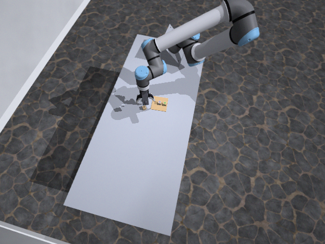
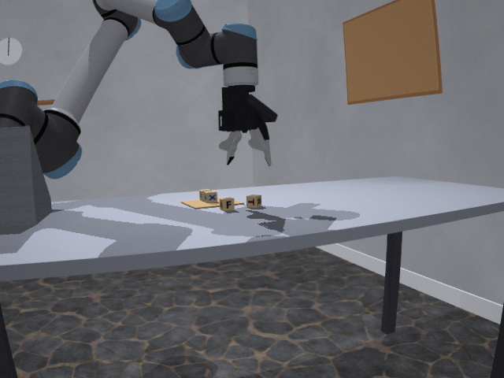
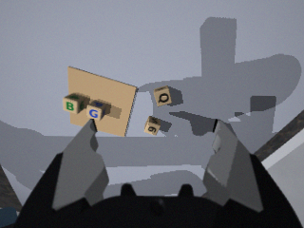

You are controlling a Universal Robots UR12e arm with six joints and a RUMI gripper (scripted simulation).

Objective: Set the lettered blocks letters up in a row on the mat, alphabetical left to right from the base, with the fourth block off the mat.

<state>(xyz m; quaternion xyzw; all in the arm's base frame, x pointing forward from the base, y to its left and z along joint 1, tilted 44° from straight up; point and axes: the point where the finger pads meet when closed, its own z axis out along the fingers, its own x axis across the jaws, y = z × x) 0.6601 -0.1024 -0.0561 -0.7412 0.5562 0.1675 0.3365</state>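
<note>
A tan mat (image 3: 100,100) lies on the grey table and also shows in the top view (image 1: 159,103). Two blocks stand on it side by side, one with a green B (image 3: 71,104) on top and one with a blue G (image 3: 95,112). Two blocks stand off the mat on the table beside it, one with a Q (image 3: 166,96) on top and one with a 6 (image 3: 153,125). My gripper (image 3: 154,120) (image 2: 248,162) is open and empty. It hangs well above the table, over the two off-mat blocks (image 2: 226,203) (image 2: 253,201). In the top view it (image 1: 144,100) hides one of them.
The long grey table (image 1: 136,147) stands on a stone-patterned floor. The arm's base (image 2: 20,179) sits at one end of the table. A brown board (image 2: 392,53) hangs on the wall behind.
</note>
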